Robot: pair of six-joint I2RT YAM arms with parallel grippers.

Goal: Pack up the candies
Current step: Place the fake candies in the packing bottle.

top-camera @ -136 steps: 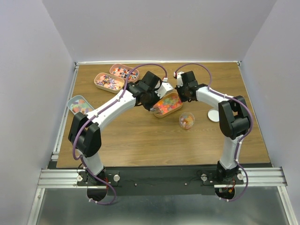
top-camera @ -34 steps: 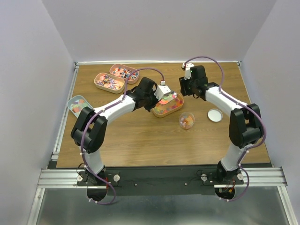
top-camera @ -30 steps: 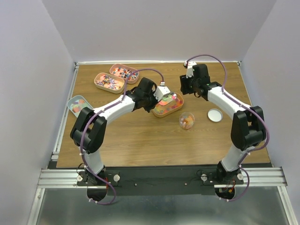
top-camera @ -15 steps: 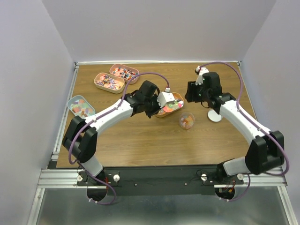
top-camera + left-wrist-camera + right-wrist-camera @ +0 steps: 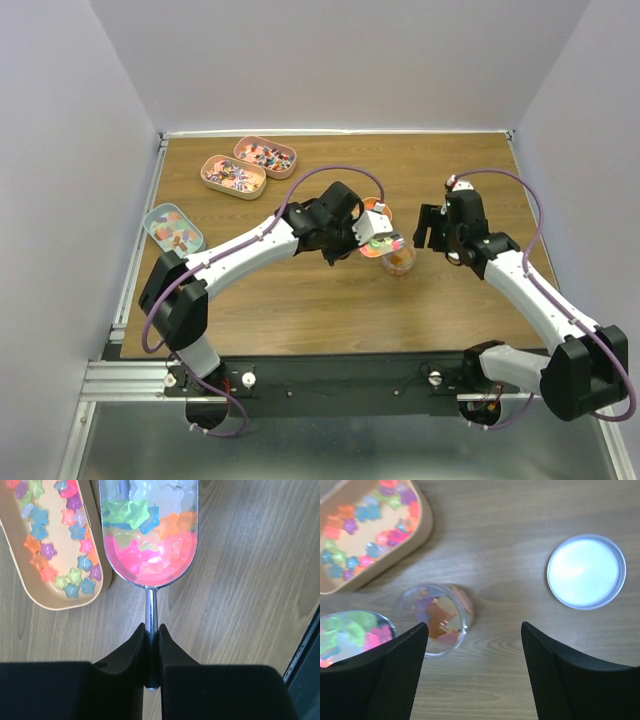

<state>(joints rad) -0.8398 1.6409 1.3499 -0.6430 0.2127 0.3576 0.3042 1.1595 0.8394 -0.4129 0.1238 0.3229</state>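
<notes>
In the top view, the clear jar [image 5: 398, 262] stands nearest, part-filled with candies. Just beside it at 10 o'clock hangs the silver scoop [image 5: 151, 605], heaped with candies [image 5: 150, 555]. The left gripper [image 5: 151, 635] is clamped on its handle and has carried it off the tan tin [image 5: 55, 540] within the last half-second. The right gripper [image 5: 472, 635], at the jar's 2 o'clock, has swung nearer and spread its jaws wide, holding nothing. Its wrist view shows the white lid [image 5: 586, 571] lying apart from the jar. Farther off at 11 o'clock, more candies lie in the tin.

The left tool [image 5: 151, 630] carried the scoop [image 5: 151, 602] of candies [image 5: 150, 555] from tin [image 5: 56, 547] to jar [image 5: 434, 620].
</notes>
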